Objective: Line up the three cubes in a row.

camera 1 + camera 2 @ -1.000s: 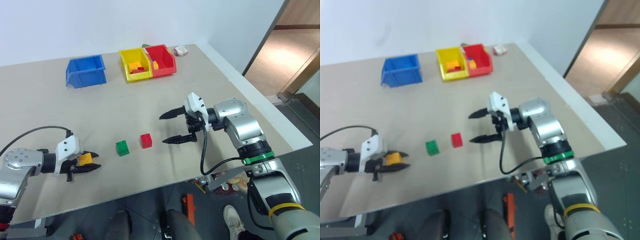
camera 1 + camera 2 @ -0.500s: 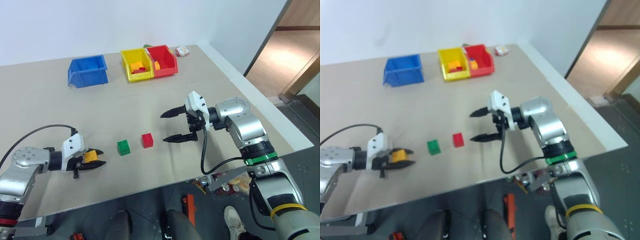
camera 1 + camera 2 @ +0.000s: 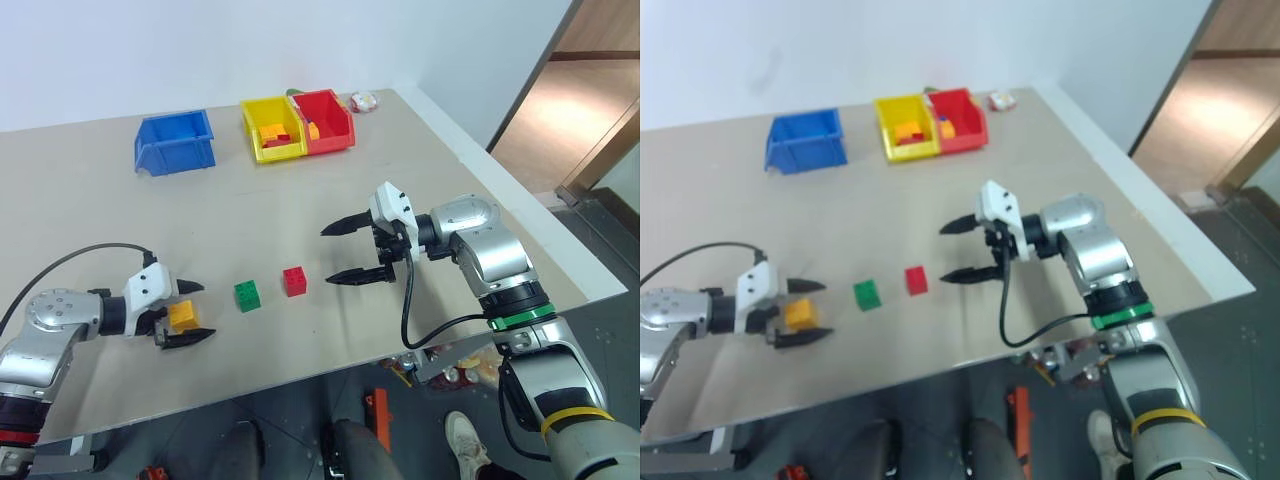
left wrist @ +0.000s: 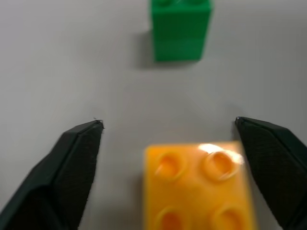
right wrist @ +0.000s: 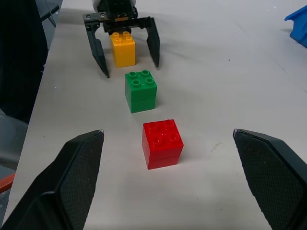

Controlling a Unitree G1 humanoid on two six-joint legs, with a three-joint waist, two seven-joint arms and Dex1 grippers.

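Since a second ago the left gripper (image 3: 187, 313) has let go of the small yellow-orange studded plastic cube (image 3: 182, 317); its two black fingers, then clamped on the block, now stand wide apart on either side of it, touching nothing that I can see. This cube sits on the beige table (image 3: 100, 230), and from it the small green studded cube (image 3: 246, 295) lies near, at about two o'clock; the small red studded cube (image 3: 294, 280) is just beyond the green one, on the same slanted line. I judge the row nearly complete. The right gripper (image 3: 343, 253) hangs fully open past the red cube, holding nothing.
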